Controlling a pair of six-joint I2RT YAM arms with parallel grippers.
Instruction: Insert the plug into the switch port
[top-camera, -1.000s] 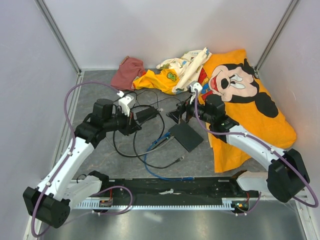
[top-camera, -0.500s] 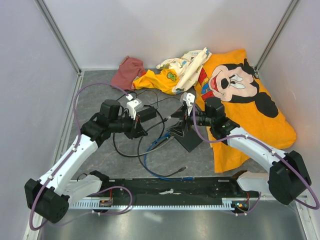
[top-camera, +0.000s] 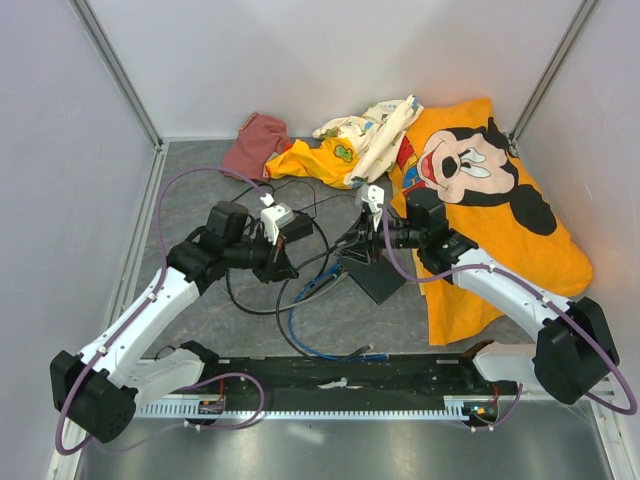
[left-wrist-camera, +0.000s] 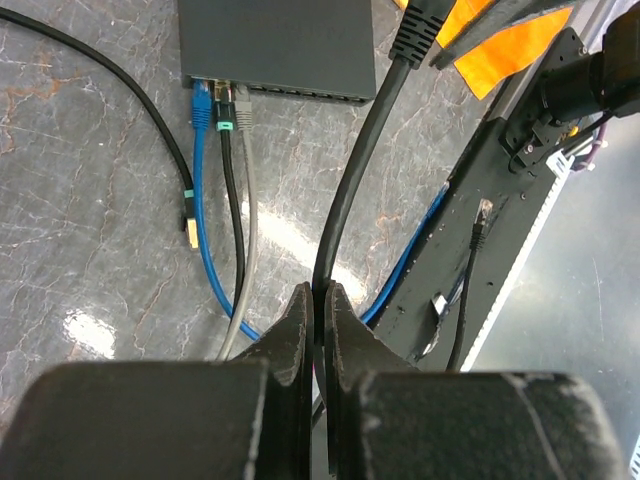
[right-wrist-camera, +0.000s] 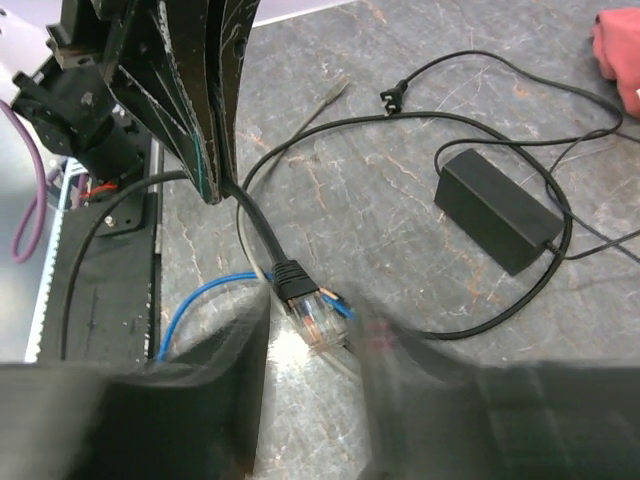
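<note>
Step in hand, we think: plug handoff. Our left gripper (left-wrist-camera: 315, 300) is clamped on the black cable (left-wrist-camera: 345, 200). The cable's plug (right-wrist-camera: 305, 305) sits at 1 o'clock from it, short of the switch (left-wrist-camera: 280, 40) at 12. Our right gripper (right-wrist-camera: 308, 345) straddles the plug with blurred fingers, so we can't tell if it grips. A blue plug (left-wrist-camera: 200, 100) looks already seated at 11. Next we need a firm pinch on the boot, the plug squared to a free port, and slack from the left.

The right gripper's (right-wrist-camera: 308, 362) blurred fingers (right-wrist-camera: 235, 372) straddle a clear plug (right-wrist-camera: 312, 322) ending a black cable (right-wrist-camera: 258, 235); the left gripper (right-wrist-camera: 211, 188) pinches that cable higher up; a blue cable (right-wrist-camera: 200, 298) loops nearby; a black power adapter (right-wrist-camera: 495, 212) lies apart
</note>
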